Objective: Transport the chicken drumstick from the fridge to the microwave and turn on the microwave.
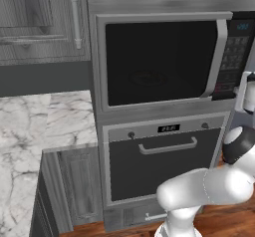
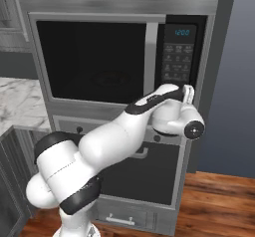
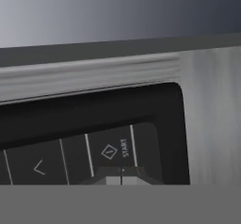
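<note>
Start key (image 3: 117,149) as landmark: claw (image 3: 121,176) pressed together, tips side by side, right at the key's near edge and square-on to the keypad (image 2: 178,61), holding nothing. Key lying straight ahead of the tips, a shade up in the hand view; arrow key (image 3: 39,167) off to one side of start, panel's rounded corner off to the other, then grey frame beyond.

From the right base view: wrist tucked against the lower end of the keypad, by the microwave (image 2: 99,57) handle (image 2: 151,59), forearm reaching up past the oven (image 1: 164,161) front. Clock (image 2: 182,32) lit at the keypad's top. Microwave door closed, dark glass showing a faint turntable ring; drumstick not made out through it, so presumably inside, but cannot tell. Desk (image 1: 30,131) far off from start, past the microwave door.

Judged step: the press that starts the microwave. Move wanted: a short push straight along the claw's own axis onto start, no sideways drift. Little margin toward the panel's corner, so aim kept centred. Risk: tips landing on the key's border and failing to register.
</note>
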